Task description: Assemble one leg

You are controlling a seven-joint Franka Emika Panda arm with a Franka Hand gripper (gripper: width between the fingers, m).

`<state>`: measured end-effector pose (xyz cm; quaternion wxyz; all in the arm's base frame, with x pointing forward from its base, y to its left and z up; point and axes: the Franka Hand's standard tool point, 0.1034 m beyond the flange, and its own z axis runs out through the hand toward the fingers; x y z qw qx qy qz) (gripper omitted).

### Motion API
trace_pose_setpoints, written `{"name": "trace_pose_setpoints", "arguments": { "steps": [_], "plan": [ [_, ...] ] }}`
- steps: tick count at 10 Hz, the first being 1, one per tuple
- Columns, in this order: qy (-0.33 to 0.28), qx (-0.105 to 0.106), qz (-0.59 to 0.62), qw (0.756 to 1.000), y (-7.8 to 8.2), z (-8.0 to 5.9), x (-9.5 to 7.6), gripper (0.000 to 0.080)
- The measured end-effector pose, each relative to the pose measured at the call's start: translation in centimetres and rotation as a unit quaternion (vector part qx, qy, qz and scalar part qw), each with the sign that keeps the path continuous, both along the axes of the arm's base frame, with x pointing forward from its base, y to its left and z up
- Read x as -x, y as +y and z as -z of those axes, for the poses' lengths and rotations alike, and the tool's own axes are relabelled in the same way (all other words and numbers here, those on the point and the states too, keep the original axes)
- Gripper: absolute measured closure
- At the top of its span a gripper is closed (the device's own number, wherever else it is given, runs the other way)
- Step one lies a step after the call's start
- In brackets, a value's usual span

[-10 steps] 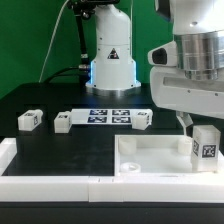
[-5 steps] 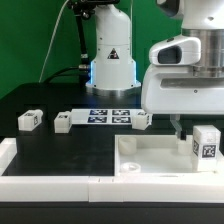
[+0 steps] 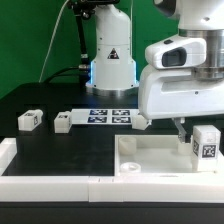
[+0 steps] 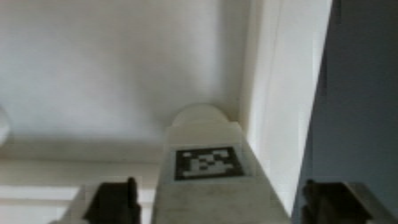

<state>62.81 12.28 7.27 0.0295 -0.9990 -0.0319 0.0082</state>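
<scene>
Over on the exterior view's right, the leg [image 3: 205, 143] stands upright on the big white panel [image 3: 150, 153], long axis vertical, tag facing the camera. The arm's bulky head hangs just above and a bit toward the exterior view's left of it, and the claw [image 3: 182, 128] peeks out underneath, right beside the leg's top.

From the wrist view the leg [image 4: 210, 150] sits dead center between the two dark fingers [image 4: 114, 200], one on each side. Looks like the claw is spread wide with gaps on both sides, so released, not gripping anything yet. The post runs lengthwise down the middle of the gap, so I'd guess a squeeze is all that's needed, assuming the fingers clear the panel's edge.

Three other legs [image 3: 29, 120] sit on the black counter [image 3: 60, 155] near the marker board [image 3: 105, 116], well away from the action.
</scene>
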Motion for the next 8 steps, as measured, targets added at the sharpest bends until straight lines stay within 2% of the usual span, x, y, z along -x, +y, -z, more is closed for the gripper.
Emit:
{"name": "trace_pose_setpoints", "arguments": {
  "steps": [1,2,5,6,8],
  "plan": [
    [0.0,0.0,0.0,1.0,-0.04,-0.01,-0.01,0.0369],
    [0.0,0.001,0.001,1.0,-0.19,0.02,-0.02,0.0506],
    [0.001,0.001,0.021,1.0,-0.2,0.02,-0.02,0.0506],
    [0.001,-0.002,0.065,0.998,-0.18,0.05,-0.06,0.0506],
    [0.001,-0.011,0.221,0.975,-0.08,0.18,-0.11,0.0506]
  ]
}}
